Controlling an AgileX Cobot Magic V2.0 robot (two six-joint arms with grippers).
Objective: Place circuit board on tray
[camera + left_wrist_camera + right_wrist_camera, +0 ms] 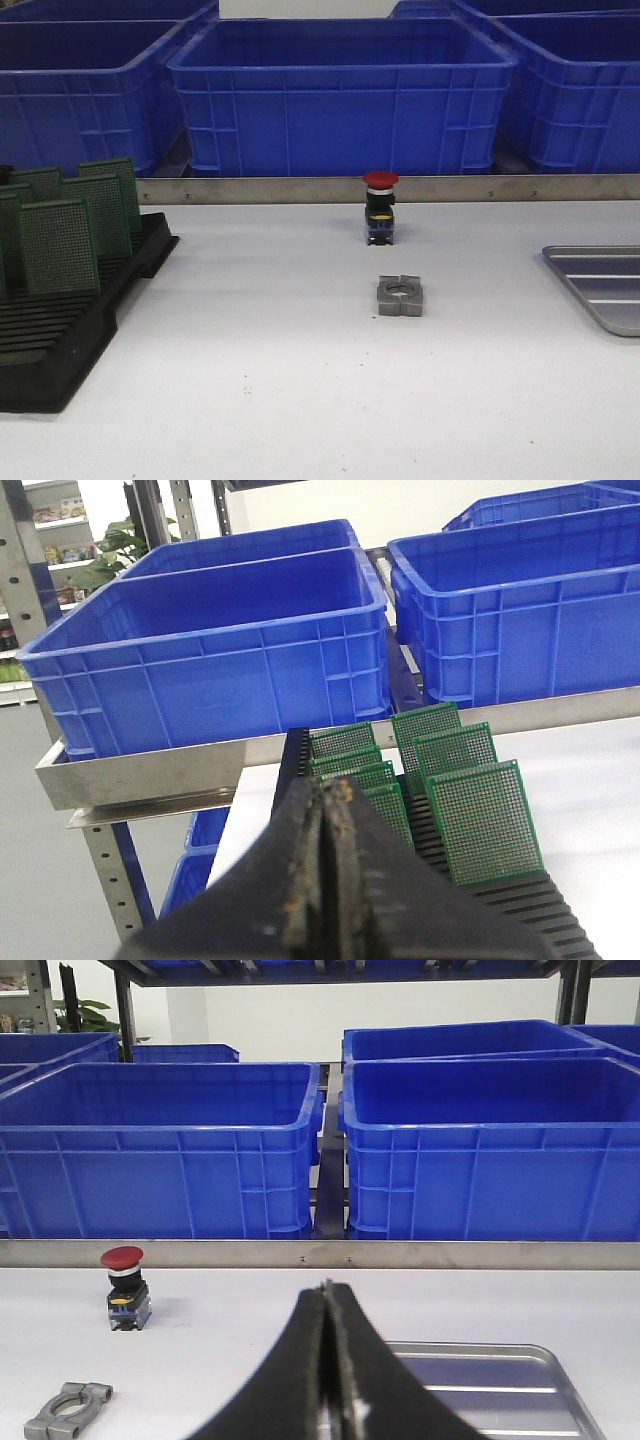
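Observation:
Several green perforated circuit boards (60, 245) stand upright in a black slotted rack (60, 345) at the table's left. They also show in the left wrist view (485, 820), just beyond my left gripper (327, 788), which is shut and empty. The silver ribbed tray (600, 285) lies at the table's right edge, empty; the right wrist view shows it (500, 1385) behind my right gripper (327, 1288), which is shut and empty. Neither gripper shows in the front view.
A red-capped push button (381, 207) stands at the table's middle back. A grey metal clamp (400, 296) lies in front of it. Big blue bins (340, 95) line the shelf behind a metal rail (300, 189).

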